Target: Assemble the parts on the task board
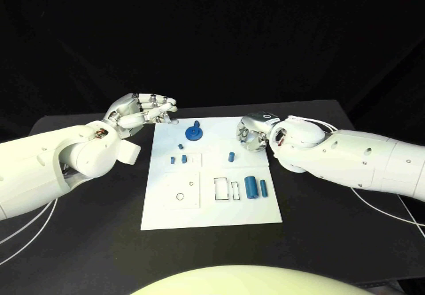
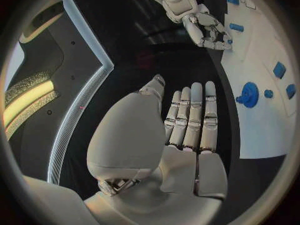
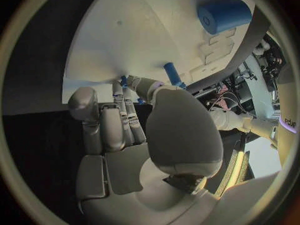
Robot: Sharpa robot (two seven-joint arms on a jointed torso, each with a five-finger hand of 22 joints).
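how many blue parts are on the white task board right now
7 visible: a blue gear at the far end, a small peg below it, two pegs mid-left, one peg mid-right, two cylinders near-right. The right robot hand may hide others.

The table (image 1: 88,246) is black and matt, taking almost no shine. On it, the task board (image 1: 212,212) is a smooth white plate, flat and faintly satin, with shallow cut-outs showing clean edges. The parts look like plain blue plastic: the gear (image 1: 194,132) with its toothed rim, the two cylinders (image 1: 257,186) smooth and slightly glossy. Both arms wear hard white shells with a soft sheen, dotted with small dark screw heads. The left hand (image 1: 142,110) and the right hand (image 1: 250,134) are silver, brushed-looking metal with paler smooth pads across the palm. Thin white cables (image 1: 390,212) trail glossy over the black.
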